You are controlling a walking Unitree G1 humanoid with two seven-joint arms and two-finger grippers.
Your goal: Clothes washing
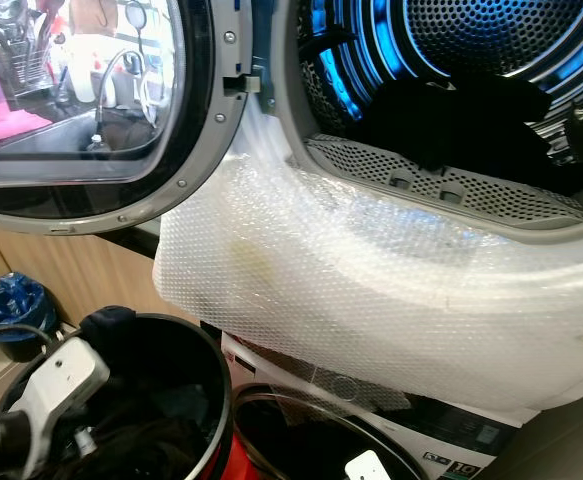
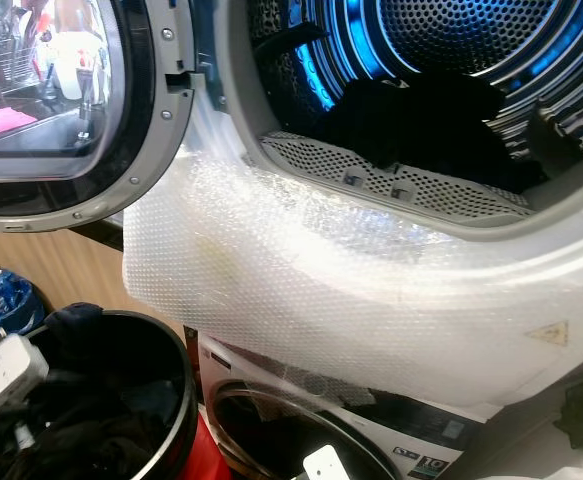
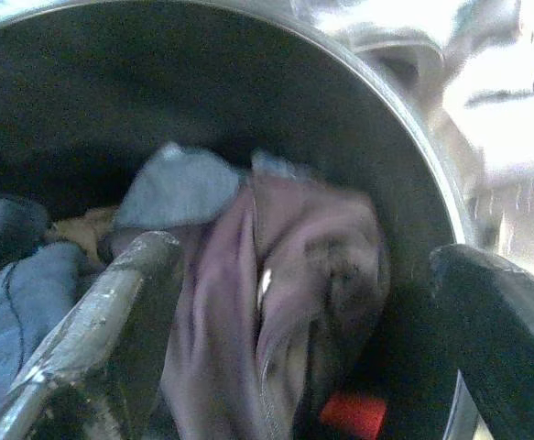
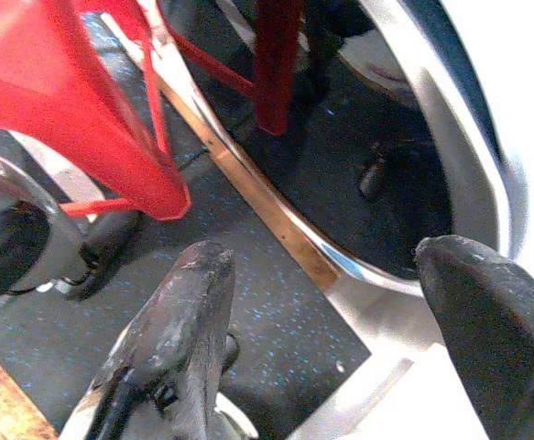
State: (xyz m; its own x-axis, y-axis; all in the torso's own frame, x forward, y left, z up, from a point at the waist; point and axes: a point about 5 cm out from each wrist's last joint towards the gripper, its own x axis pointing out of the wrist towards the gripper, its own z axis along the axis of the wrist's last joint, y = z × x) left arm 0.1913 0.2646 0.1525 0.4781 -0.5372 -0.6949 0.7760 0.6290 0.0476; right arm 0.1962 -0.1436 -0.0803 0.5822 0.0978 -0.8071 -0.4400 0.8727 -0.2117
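Open dryer drum [image 1: 471,60] lit blue, dark clothes [image 1: 451,120] inside. Below, black basket [image 1: 186,345] of dark laundry [image 3: 276,284] — left pincer [image 3: 303,348] spread wide over it. Right pincer [image 4: 340,330] — fingers wide apart, holding nothing — above speckled floor [image 4: 276,339] beside red stand [image 4: 83,101].

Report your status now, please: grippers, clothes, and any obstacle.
Left gripper open, down in the black bin over the clothes. Right gripper open, hanging above the floor. Dark laundry in the open drum. Bubble wrap draped over the opening's lower lip.
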